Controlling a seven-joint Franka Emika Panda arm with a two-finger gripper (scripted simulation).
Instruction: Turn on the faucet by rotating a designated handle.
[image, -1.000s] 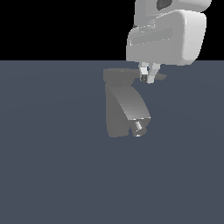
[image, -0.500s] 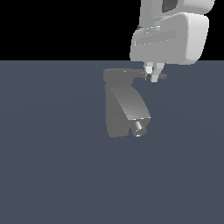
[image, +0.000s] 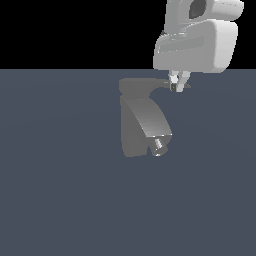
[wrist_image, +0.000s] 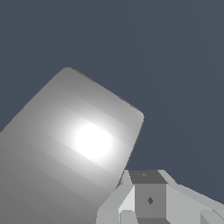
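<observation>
In the exterior view, the faucet (image: 140, 127) stands near the middle of the dark blue-grey bench (image: 60, 200), a matte grey, blocky, curved body whose short shiny nozzle (image: 159, 146) sticks out at its lower end toward the exterior view's right. A thicker cap tops the body, and from it the handle (image: 162, 86), a thin flat lever, reaches toward the exterior view's right. The white gripper (image: 177, 86) hangs from the upper right of the exterior view, its fingertips (image: 173, 82) down at the handle's tapered end. The jaws stand narrow, close together at the handle tip; whether they touch or pinch it cannot be told.

In the wrist view, a broad grey surface of the faucet (wrist_image: 65, 148) fills much of the picture, with a bright highlight on it. Part of the gripper's pale grey body shows at the edge, just beside the faucet surface. The handle cannot be made out there.
</observation>
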